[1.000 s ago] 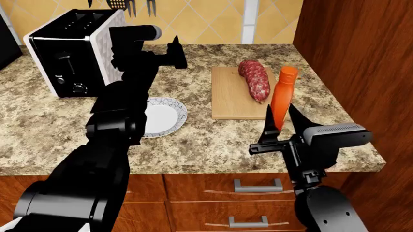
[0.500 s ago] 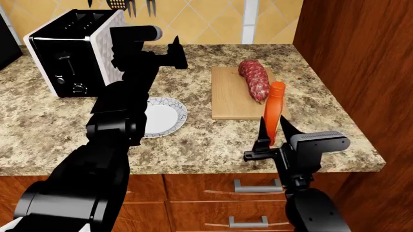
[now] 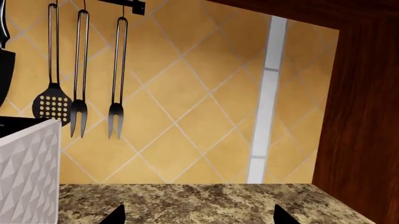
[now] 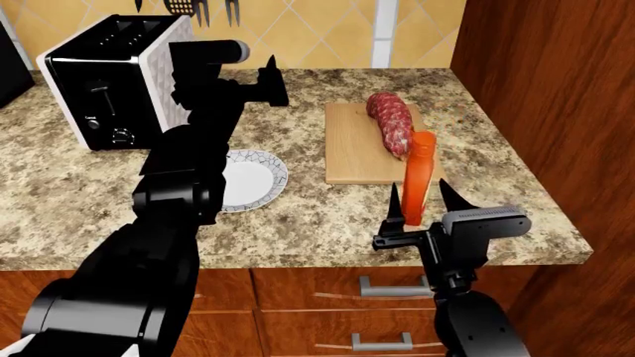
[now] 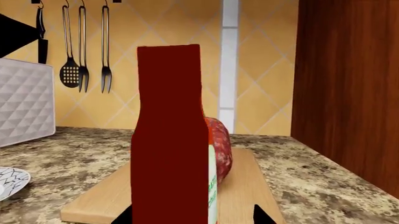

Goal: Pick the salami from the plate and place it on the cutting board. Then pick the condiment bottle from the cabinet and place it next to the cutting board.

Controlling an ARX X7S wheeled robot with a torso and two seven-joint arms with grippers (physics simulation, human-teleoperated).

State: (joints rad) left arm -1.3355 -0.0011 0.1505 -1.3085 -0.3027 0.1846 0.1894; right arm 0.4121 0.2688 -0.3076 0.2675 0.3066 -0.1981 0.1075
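Near the front edge of the granite table [image 4: 297,223], at about five o'clock in the head view, the right end effector [image 4: 415,202] stands with its two black fingers spread on either side of the condiment bottle [image 4: 418,178], which is upright with its cap at the top; whether the fingers press its sides or stand just off them cannot be told, so its grip cannot be told. The bottle's base sits just beside the near edge of the cutting board [image 4: 352,145], and its upper part overlaps the board's front right corner in that view. The salami [image 4: 392,123] lies on the board, running from twelve to six o'clock along the board's right half, its near end just behind the bottle's cap. In the right wrist view the bottle [image 5: 171,140] fills the middle as a dark red shape with a strip of white label on one side, and behind it show the salami [image 5: 219,144], the board [image 5: 240,191] and part of the plate [image 5: 9,182]. At nine o'clock from the board lies the plate [image 4: 253,175], partly hidden by the left arm. The left end effector [image 4: 273,82] hangs above the table at about eleven o'clock, beside the black and white toaster [image 4: 109,74], its fingertips [image 3: 115,215] apart with nothing between them, facing the tiled wall [image 3: 187,93] and the hanging utensils [image 3: 81,107]. A dark wooden cabinet [image 4: 546,97] closes off the table at three o'clock.
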